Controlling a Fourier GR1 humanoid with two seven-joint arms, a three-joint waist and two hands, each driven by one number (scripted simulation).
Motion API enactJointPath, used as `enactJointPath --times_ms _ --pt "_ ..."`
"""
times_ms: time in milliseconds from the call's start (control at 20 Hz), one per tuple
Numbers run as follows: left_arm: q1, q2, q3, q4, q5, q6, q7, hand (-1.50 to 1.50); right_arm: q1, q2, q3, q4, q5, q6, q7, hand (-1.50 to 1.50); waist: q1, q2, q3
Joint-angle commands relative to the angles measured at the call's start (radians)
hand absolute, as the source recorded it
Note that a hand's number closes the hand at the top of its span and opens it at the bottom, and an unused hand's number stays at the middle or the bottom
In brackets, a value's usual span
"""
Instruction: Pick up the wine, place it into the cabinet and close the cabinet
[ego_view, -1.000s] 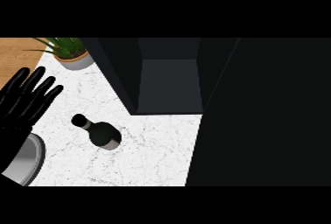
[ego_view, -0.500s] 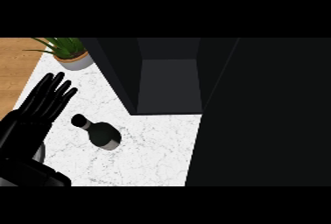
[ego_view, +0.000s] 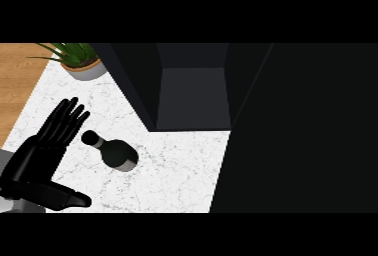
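A dark wine bottle (ego_view: 114, 152) stands on the white marble counter (ego_view: 173, 175), seen from above with its neck towards the upper left. My left hand (ego_view: 43, 156) is just left of it, fingers straight and pointing up the view, thumb out at the lower right. The fingertips are level with the bottle's neck and a small gap shows between hand and bottle. The dark cabinet (ego_view: 193, 95) behind the bottle stands open, and its inside shows nothing. My right hand does not show.
A potted green plant (ego_view: 83, 64) stands at the counter's back left corner. A broad dark panel (ego_view: 303, 130) fills the right side of the view, beside the cabinet opening. A wooden surface (ego_view: 18, 85) lies left of the counter.
My left hand has moved right and further in from the left edge, ending close beside the bottle. The bottle and cabinet have not moved.
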Motion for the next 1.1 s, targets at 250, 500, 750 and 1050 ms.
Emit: enactJointPath --times_ms 250,500,750,1050 --pt "-0.029 0.016 0.018 0.219 -0.095 -0.042 -0.144 -1.5 0.055 -0.052 0.094 -0.16 0.168 -0.044 0.02 -1.5 -0.004 0.0 0.001" --pt "-0.033 0.017 0.015 0.361 -0.158 -0.078 -0.284 -1.5 0.017 -0.07 0.043 -0.142 0.126 -0.064 0.026 -1.5 0.001 0.003 0.0" --pt "-0.112 0.047 0.04 0.469 -0.161 -0.082 -0.278 -1.5 -0.019 -0.063 0.121 -0.131 0.197 -0.102 0.065 -1.5 -0.001 0.001 0.0" --pt "-0.156 0.014 0.038 0.658 -0.258 -0.024 -0.452 -1.5 0.03 -0.101 0.17 -0.135 0.201 -0.129 0.003 -1.5 -0.014 0.001 0.0"
